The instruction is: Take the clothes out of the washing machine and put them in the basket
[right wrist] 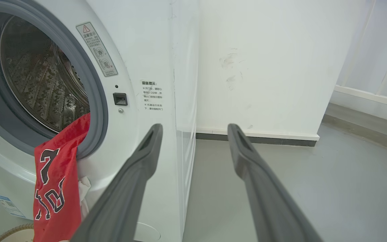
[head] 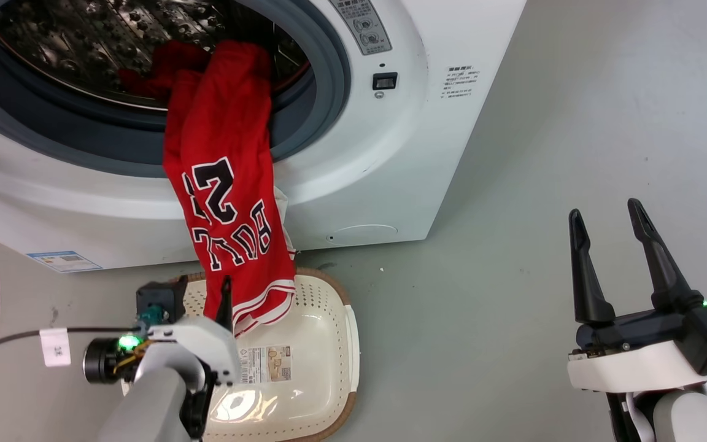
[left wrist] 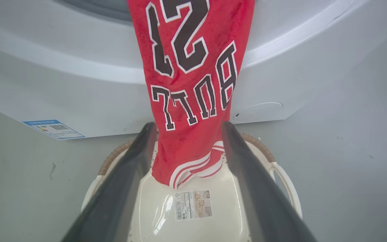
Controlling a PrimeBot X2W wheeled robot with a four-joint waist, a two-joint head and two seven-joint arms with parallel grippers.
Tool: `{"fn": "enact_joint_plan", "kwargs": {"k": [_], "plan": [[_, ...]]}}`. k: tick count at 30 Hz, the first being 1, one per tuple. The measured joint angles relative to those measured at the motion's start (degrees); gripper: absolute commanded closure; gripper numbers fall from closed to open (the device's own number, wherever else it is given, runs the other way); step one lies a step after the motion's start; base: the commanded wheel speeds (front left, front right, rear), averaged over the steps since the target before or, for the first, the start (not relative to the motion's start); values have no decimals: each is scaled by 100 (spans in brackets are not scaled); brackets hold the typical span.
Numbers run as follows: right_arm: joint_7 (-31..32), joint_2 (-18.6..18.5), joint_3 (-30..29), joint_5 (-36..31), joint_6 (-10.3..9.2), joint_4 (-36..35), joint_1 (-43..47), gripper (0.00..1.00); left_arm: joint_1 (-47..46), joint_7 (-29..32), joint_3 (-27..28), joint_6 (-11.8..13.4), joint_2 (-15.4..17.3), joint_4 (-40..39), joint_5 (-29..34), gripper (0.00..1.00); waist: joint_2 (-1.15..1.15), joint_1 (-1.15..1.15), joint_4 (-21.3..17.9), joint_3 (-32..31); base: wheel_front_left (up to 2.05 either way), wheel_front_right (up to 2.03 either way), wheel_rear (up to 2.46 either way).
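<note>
– Jersey [head: 224,202] first: where does it sit?
– Half out of the washing machine [head: 390,153]. Its top is bunched inside the drum [head: 83,43]. The rest drapes over the grey gasket [head: 323,61] and down the machine's front, number and lettering upside down.
– And the basket [head: 329,319]?
– On the floor just in front of the machine, below the opening. The striped hem hangs into it, though I can't tell whether it touches the bottom. Besides that, it holds a paper label [left wrist: 193,205] stuck to its bottom.
– Which step, then?
– The pull-out, I'd judge, part done. The left gripper [left wrist: 187,125] is in front of the machine, above the basket. Its fingers are spread on either side of the lower jersey and are not pinching it.
– The right gripper [head: 603,207]?
– Well off the machine's right corner, fingers apart, holding nothing.
– Next move?
– Probably close the left fingers on the cloth and draw it away from the machine until the bunched end clears the gasket. Then let it fall into the basket. The gasket lip could snag it.
</note>
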Motion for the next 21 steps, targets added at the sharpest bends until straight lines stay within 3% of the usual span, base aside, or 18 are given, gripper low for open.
{"fn": "enact_joint_plan", "kwargs": {"k": [10, 21], "plan": [[0, -1, 19, 4, 0, -68, -225, 0, -968, 0, 635, -151, -144, 433, 407, 0, 0, 0, -145, 407, 0, 0, 0], [0, -1, -7, 53, 0, -168, -534, 0, -2114, 0, 1065, -352, 71, 1157, 658, 0, 0, 1, -385, 1142, 0, 0, 0]]}}
